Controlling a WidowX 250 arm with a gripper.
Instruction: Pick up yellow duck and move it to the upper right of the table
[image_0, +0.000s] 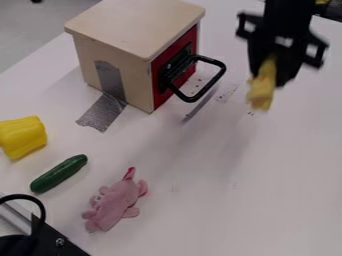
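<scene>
Duck (262, 90) clamped in pincer (272, 75), upper right of the frame

Yellow and blurred, the duck hangs beneath the black pincer, which is closed on it above the white surface (287, 175). To its left, in the upper part of the frame, stands a wooden box (127, 70) with a red front (158, 95). A black loop handle (210, 83) juts from that front towards the duck's side, the nearest obstacle, though apart from it in the view. Grey tape (103, 111) runs down the box's side onto the surface. At the left edge lies a yellow toy pepper (23, 136), with a green cucumber (59, 174) slanting just below it. A pink plush toy (115, 204) lies lower left of centre. Black hardware (57, 240) and a curved cable (41, 205) occupy the lower left corner.
</scene>
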